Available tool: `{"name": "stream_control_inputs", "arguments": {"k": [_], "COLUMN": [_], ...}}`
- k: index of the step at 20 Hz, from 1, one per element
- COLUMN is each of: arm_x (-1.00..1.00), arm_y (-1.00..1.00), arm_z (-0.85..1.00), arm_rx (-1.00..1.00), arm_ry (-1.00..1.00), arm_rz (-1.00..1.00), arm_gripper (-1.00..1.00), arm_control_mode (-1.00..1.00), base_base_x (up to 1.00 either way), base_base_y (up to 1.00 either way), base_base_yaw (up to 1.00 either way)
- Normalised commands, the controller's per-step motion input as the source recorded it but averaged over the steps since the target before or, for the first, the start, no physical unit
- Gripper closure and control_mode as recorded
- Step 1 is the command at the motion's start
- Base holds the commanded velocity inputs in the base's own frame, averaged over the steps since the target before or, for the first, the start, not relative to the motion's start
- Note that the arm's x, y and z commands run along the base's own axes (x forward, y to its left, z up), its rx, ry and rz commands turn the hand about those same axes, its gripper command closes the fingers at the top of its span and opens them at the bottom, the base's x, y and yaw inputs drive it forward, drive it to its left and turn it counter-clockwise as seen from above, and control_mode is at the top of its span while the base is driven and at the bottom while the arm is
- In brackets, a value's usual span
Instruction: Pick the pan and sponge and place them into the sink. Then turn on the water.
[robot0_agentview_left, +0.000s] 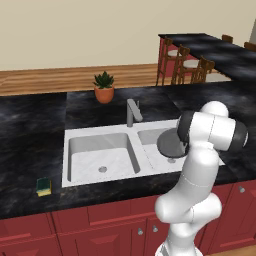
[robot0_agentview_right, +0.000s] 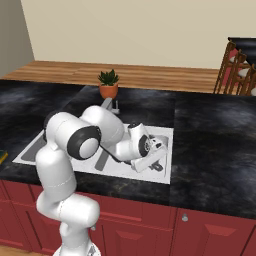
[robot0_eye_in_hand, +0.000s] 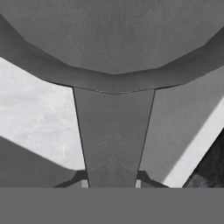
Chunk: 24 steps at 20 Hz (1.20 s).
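Your hand (robot0_eye_in_hand: 112, 181) was clamped on the handle of the pan (robot0_agentview_left: 171, 142), holding it tilted over the right basin of the sink (robot0_agentview_left: 75, 132). You needed to lower it flat before releasing. The sponge (robot0_agentview_left: 44, 186) sat on the counter (robot0_agentview_left: 30, 125), left of the sink.

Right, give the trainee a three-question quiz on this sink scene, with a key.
1. True or false: the sponge lies in the sink.
2. Over which basin, by the left base view, is the pan: A left, B right?
3. What does the pincer grip?

Key:
1. False; it lies on the counter, left of the sink.
2. B.
3. The pan's handle; the pincer is shut on it.
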Motion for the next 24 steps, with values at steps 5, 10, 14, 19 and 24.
{"name": "stream_control_inputs", "arguments": {"k": [5, 10, 14, 19, 24], "arm_x": [0.27, 0.30, 0.25, 0.19, 0.22], "arm_y": [0.05, 0.06, 0.10, 0.16, 0.10], "arm_z": [-0.11, -0.03, -0.10, -0.27, -0.33], "arm_rx": [0.08, 0.06, 0.04, -0.01, -0.03], "arm_ry": [0.09, 0.10, 0.02, 0.00, 0.00], "arm_rz": [0.13, 0.13, 0.07, -0.02, -0.06], "arm_gripper": [1.00, 1.00, 1.00, 1.00, 1.00], "arm_control_mode": [-1.00, -1.00, -1.00, -1.00, -1.00], "base_base_x": [0.00, 0.00, 0.00, 0.00, 0.00], "base_base_y": [0.00, 0.00, 0.00, 0.00, 0.00], "base_base_yaw": [0.00, 0.00, 0.00, 0.00, 0.00]}}
